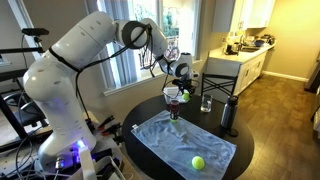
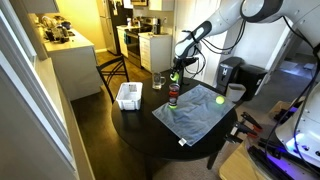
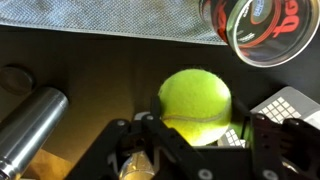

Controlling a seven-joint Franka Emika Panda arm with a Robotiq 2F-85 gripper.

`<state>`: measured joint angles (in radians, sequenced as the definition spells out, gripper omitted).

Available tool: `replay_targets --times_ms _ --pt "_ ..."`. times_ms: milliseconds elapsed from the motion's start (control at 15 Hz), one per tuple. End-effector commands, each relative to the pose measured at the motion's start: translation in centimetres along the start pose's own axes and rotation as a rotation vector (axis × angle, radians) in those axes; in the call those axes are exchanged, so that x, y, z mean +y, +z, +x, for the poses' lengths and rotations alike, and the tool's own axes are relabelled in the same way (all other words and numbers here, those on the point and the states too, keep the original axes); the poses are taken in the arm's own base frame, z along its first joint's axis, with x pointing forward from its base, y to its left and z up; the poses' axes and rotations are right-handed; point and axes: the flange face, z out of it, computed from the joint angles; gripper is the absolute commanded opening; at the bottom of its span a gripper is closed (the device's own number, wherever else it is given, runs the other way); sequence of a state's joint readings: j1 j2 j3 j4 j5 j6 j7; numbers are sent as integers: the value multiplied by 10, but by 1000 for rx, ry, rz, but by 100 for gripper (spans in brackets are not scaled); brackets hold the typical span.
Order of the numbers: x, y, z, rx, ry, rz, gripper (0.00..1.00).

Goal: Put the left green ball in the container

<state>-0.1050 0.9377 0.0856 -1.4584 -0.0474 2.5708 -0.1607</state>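
Three green balls on show, only one of them aloft. Grips the left green ball in the gripper, closed onto the ball's two sides and carrying nothing else, up off the dark tabletop. Leaves the brighter twin lying on the blue cloth.

Reads as the carry toward the drop. To do it well: shift across until the clear rim of the container sits squarely beneath the ball, rather than off in the upper right corner of the wrist view. Stay high enough to clear that rim. Come down close before letting go, to avoid a bounce out, and open slowly. Mind the drinking glass and the tall bottle standing near.

From the wrist view: shows the grip itself and the sideways offset between ball and container, plus a white basket at right and a grey bottle at left, likely the same one. Hides the twin altogether. In both exterior views: places the gripper just above the container, seemingly almost over it, and gives the height that the wrist view cannot. Shrinks the held ball, but leaves it big enough for judging the hold.
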Motion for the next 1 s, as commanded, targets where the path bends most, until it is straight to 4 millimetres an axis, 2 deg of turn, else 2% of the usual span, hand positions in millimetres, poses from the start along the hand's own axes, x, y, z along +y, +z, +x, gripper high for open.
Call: replay_targets --times_ms 0,533,933 --pt "-21 -18 -11 -2 -59 11 41" --pt "-68 -40 -31 -61 -110 35 41" --pt "-72 -32 -54 -157 -110 28 41"
